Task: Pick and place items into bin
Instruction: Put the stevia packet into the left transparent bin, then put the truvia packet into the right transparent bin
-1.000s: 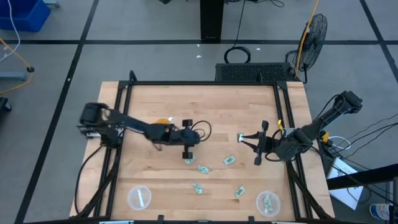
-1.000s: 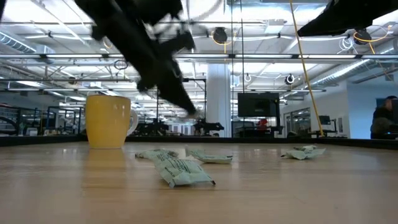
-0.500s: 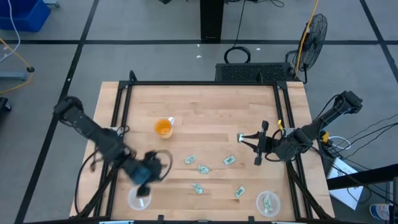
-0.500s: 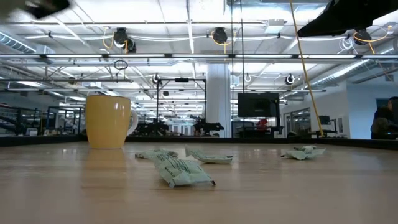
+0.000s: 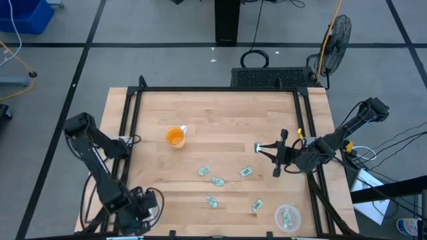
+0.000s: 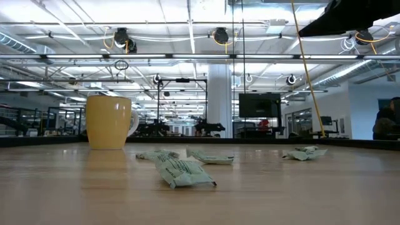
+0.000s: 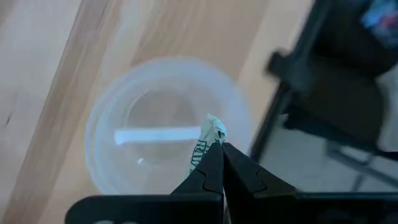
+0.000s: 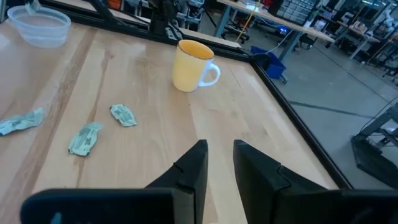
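My left gripper point(image 7: 219, 148) point(image 5: 145, 205) hangs over the clear round bin point(image 7: 102, 149) at the table's near-left corner, shut on a pale green-and-white packet point(image 7: 204, 142). Only a thin white strip lies in that bin. Several more packets lie flat on the wood mid-table point(image 5: 204, 171) point(image 5: 218, 181) point(image 5: 246, 171) point(image 5: 213, 201) point(image 5: 257, 205); the low view shows some point(image 6: 181, 170). My right gripper point(image 8: 219, 152) point(image 5: 259, 148) waits open above the table's right side. My left gripper pinches the packet between its two fingertips point(image 7: 211, 163), by the packet's upper end. The fingers point down from above. The packet is lifted clear and sticks out past the fingertips, over the bin's opening.
An orange-yellow cup point(image 5: 175, 137) point(image 6: 111, 121) point(image 8: 189, 65) stands left of centre on the far half. A second clear bin point(image 5: 287, 217) with a packet inside sits at the near-right corner. A black frame rail point(image 5: 127, 147) runs around the table.
My left arm has swung fast from the table's middle, beside the cup and the packets, toward the near-left corner, and now hangs over the left bin. The packets on the table and the right arm have kept still.
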### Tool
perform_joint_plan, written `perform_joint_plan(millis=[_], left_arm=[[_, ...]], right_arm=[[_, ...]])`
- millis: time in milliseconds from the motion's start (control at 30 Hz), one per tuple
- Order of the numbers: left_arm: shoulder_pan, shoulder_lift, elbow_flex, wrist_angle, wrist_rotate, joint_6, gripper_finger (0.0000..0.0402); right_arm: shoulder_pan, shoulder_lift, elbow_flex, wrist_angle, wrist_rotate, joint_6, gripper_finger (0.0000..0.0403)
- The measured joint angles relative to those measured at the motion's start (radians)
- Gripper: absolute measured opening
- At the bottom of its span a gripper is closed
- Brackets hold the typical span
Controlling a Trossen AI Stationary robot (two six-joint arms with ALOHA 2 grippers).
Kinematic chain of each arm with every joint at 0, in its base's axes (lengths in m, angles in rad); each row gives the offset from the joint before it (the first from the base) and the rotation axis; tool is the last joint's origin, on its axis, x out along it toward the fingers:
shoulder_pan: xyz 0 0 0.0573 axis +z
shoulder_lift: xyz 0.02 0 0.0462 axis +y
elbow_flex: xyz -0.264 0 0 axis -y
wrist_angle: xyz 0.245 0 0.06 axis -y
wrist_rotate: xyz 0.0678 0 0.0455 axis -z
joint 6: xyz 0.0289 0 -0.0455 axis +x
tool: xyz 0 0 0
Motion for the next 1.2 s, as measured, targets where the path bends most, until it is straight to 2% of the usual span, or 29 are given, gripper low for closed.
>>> perform_joint_plan(millis=[133, 367, 600, 800, 1000, 1200], left_arm=[[0.004, 0.053, 0.0, 0.006, -0.029, -0.003, 0.0004], [0.029, 0.131, 0.0, -0.003, 0.055, 0.006, 0.0006], [0.07, 0.145, -0.001, -0.016, 0.032, 0.009, 0.0018], [0.094, 0.145, -0.001, -0.064, 0.121, -0.019, 0.0032], [0.104, 0.145, -0.001, -0.073, 0.138, -0.007, 0.0071], [0.145, 0.094, 0.0, -0.063, 0.283, -0.007, 0.0077]], right_arm=[[0.0, 0.0, 0.0, 0.016, 0.001, -0.033, 0.0073], [0.0, 0.0, 0.0, 0.022, 0.002, -0.073, 0.0073], [0.0, 0.0, 0.0, 0.047, 0.002, -0.088, 0.0073], [0.0, 0.0, 0.0, 0.075, 0.002, -0.107, 0.0073], [0.0, 0.0, 0.0, 0.075, 0.002, -0.107, 0.0073], [0.0, 0.0, 0.0, 0.075, 0.0, -0.075, 0.0075]])
